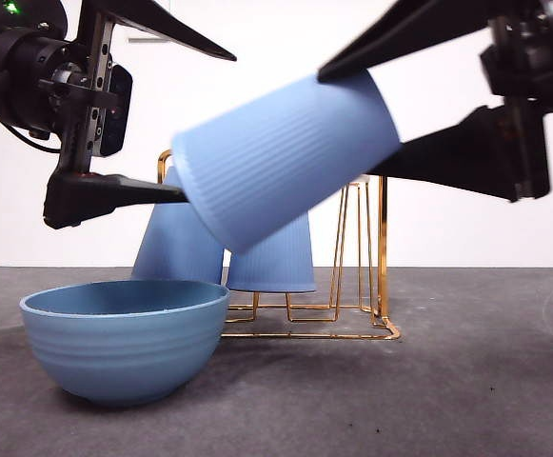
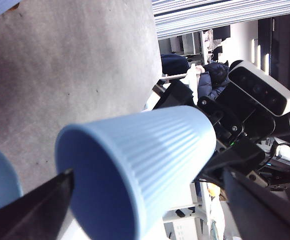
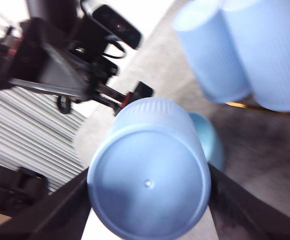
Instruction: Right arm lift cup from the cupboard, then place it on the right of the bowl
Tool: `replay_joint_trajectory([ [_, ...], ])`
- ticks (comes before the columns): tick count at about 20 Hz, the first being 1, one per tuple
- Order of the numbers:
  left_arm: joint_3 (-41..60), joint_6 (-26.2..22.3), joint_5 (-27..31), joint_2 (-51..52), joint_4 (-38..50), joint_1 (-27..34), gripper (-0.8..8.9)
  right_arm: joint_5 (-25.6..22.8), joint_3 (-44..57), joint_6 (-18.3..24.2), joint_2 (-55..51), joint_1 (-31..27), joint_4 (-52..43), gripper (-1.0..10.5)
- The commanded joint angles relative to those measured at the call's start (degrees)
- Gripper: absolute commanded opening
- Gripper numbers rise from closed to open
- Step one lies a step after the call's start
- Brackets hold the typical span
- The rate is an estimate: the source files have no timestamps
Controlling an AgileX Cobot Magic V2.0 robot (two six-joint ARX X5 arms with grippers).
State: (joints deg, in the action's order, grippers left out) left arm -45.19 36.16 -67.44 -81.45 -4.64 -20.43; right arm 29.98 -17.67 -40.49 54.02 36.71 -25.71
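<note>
My right gripper (image 1: 347,124) is shut on a ribbed blue cup (image 1: 286,157) and holds it tilted in the air above and to the right of the light-blue bowl (image 1: 124,333). The right wrist view shows the cup's base (image 3: 148,185) between the right gripper's (image 3: 148,172) jaws. My left gripper (image 1: 209,124) is open, with its jaws above and below the cup's mouth end. In the left wrist view the cup (image 2: 135,160) lies between the left gripper's (image 2: 147,175) jaws. Two more cups (image 1: 176,243) (image 1: 276,252) stand upside down on the gold wire cupboard (image 1: 381,238).
The bowl stands on the grey table at the front left, just ahead of the cupboard. Bare table (image 1: 466,381) stretches to the right of the bowl. The right wrist view shows the two racked cups (image 3: 212,55) (image 3: 272,50) and part of the bowl (image 3: 212,142).
</note>
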Motion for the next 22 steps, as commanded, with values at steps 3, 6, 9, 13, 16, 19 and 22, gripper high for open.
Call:
replay_joint_trajectory([
  [3, -0.24, 1.86, -0.57, -0.66, 0.35, -0.50, 3.48, 0.07, -0.33, -2.84, 5.33, 1.44, -5.66, 2.1],
  [6, -0.24, 2.29, -0.57, -0.66, 0.15, -0.66, 2.08, 0.59, -0.33, -3.69, 7.56, 1.53, -8.85, 2.1],
  [9, -0.24, 2.80, -0.74, -0.66, -0.24, -0.66, 0.57, 0.72, -0.33, -3.87, 8.44, 1.53, -9.53, 2.1],
  [13, -0.26, 2.93, -2.71, -0.66, -0.04, -0.66, 0.05, 1.25, -0.35, -4.02, 8.46, 1.53, -11.54, 2.1],
  [16, -0.24, 2.93, -3.72, -0.61, -0.04, -0.66, 0.05, -0.11, -0.35, -4.17, 8.46, 1.53, -11.52, 3.9],
  [19, -0.28, 2.91, -4.44, -0.33, 0.02, -0.66, 0.05, 0.26, -0.35, -3.91, 8.44, 1.49, -11.47, 5.6],
  [22, -0.59, 3.32, -4.37, 1.09, 0.39, -0.66, 0.06, 4.59, -0.44, -4.39, 7.19, -1.36, -10.12, 5.6],
])
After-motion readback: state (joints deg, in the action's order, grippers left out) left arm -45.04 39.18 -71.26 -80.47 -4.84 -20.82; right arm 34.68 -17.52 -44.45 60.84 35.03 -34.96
